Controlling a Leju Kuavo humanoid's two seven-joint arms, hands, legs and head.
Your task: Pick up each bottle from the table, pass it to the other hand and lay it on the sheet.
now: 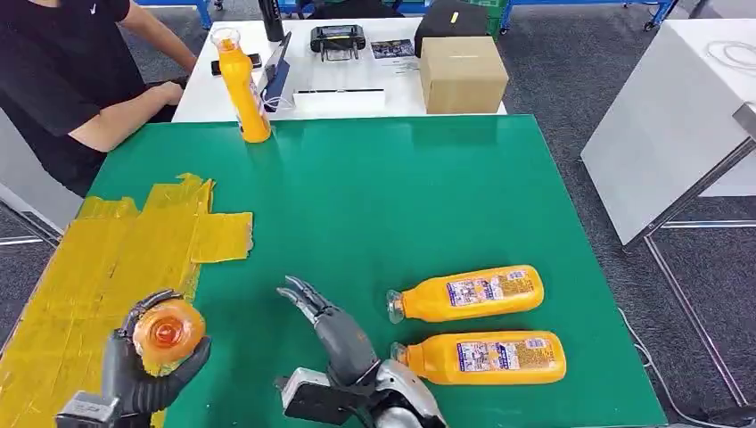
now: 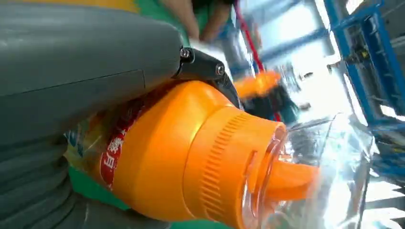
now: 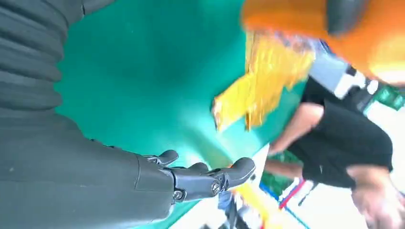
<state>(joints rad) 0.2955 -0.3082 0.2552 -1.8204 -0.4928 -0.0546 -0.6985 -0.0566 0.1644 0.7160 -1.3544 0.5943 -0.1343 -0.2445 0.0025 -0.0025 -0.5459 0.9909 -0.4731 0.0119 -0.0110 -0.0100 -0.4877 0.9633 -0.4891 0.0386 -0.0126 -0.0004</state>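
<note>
Down at the table's point(image 1: 374, 205) near-left corner, the left robot hand point(image 1: 147, 370) grips an orange bottle point(image 1: 168, 334), cap end toward the camera, above the yellow sheet point(image 1: 116, 259). The right robot hand point(image 1: 325, 321) hangs over the green near edge, fingers apart, holding nothing. Two more bottles point(image 1: 468, 294) point(image 1: 486, 357) lie side by side near the right edge; another bottle point(image 1: 242, 85) stands upright at the far edge. A person point(image 1: 62, 62) sits beyond the far-left corner.

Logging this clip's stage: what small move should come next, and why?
Probably lower the left hand and lay its bottle on the yellow sheet: it already hangs over the sheet, and the right hand is open and clear, so the pass looks done.
</note>
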